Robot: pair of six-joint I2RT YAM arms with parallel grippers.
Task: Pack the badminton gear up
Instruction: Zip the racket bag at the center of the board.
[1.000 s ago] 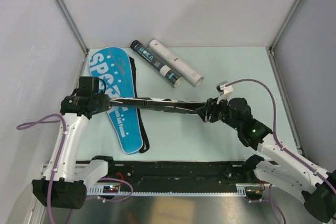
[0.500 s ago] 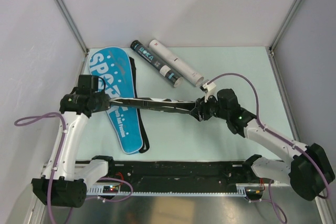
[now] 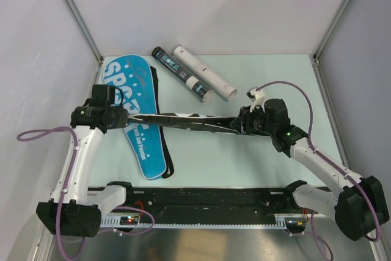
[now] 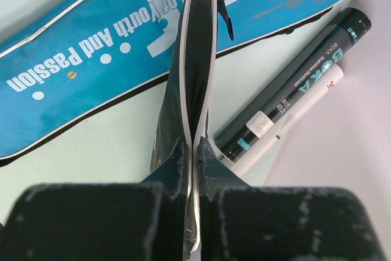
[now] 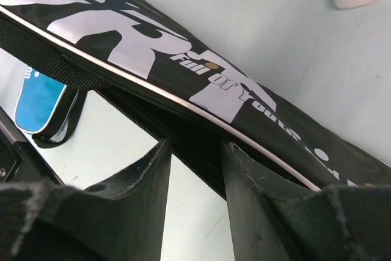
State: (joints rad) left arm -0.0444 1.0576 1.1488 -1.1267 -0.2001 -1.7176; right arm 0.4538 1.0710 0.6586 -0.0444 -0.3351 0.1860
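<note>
Black and white arms, two in number, rise from the lower edge of the top view: the left arm (image 3: pixel 76 163) at lower left, the right arm (image 3: pixel 317 160) at lower right.

Bags: two.
- One black bag (image 3: pixel 183 121) spans the middle of the frame, edge-on, between the two grippers. White lettering in the right wrist view reads "Full Of", followed by a word that appears to be "Youth"; larger letters beside it are cut off.
- One blue bag (image 3: pixel 143 148) lies flat on the pale green table (image 3: pixel 275 84), left of centre, partly under the black bag. Its white lettering reads "SPO" before the black bag covers the rest; the left wrist view shows "of Youth And Passion".

Grippers: two.
- Left gripper (image 4: pixel 194 151): jaws pinched tight on the white-piped edge of the black bag, at the bag's left end.
- Right gripper (image 5: pixel 195 157): jaws at a middling gap, astride the lower edge of the black bag at its right end. Whether the fingers (image 5: pixel 149 187) press on the fabric cannot be told.

Tubes: two, side by side and touching, diagonal at upper centre, beyond the bags.
- One black tube (image 3: pixel 181 82), marked "BOKA", with a white label band.
- One white tube (image 3: pixel 204 80), on the right of the black one; it bears a small red mark, too small to read.
</note>
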